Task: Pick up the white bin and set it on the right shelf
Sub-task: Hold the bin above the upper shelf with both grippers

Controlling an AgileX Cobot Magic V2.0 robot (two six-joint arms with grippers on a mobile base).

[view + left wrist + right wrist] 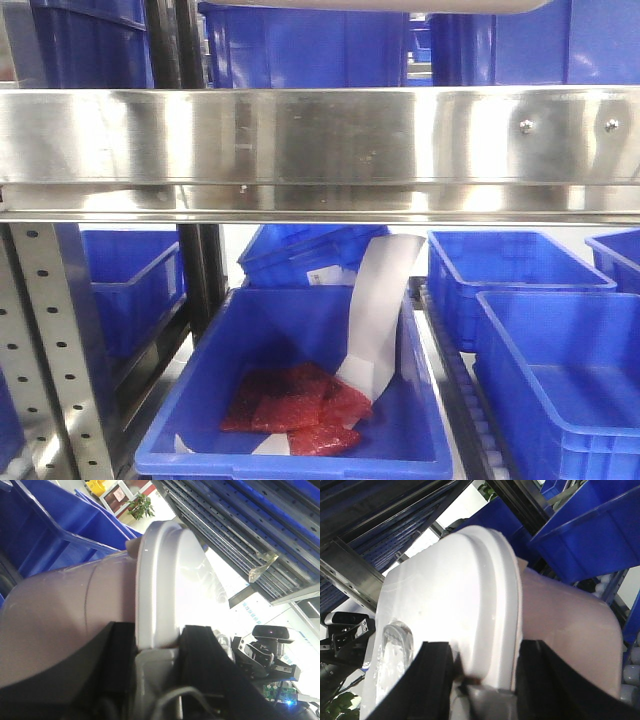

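The white bin fills both wrist views: its pinkish body (65, 625) and its flat white lid (170, 580) in the left wrist view, and the lid (450, 600) and body (565, 625) in the right wrist view. My left gripper (159, 641) is shut on the bin's lid rim, one black finger (122, 652) on each side. My right gripper (487, 672) is shut on the opposite rim the same way. The right shelf's shiny steel front rail (320, 135) with bolts spans the front view. A pale sliver at the top edge (440, 4) may be the bin.
A perforated grey upright (55, 340) stands at the lower left. Below the rail, a blue crate (300, 400) holds red packets and white paper. More blue crates (520, 270) sit to the right and behind the rail (300, 45). Rack beams (250, 525) run close overhead.
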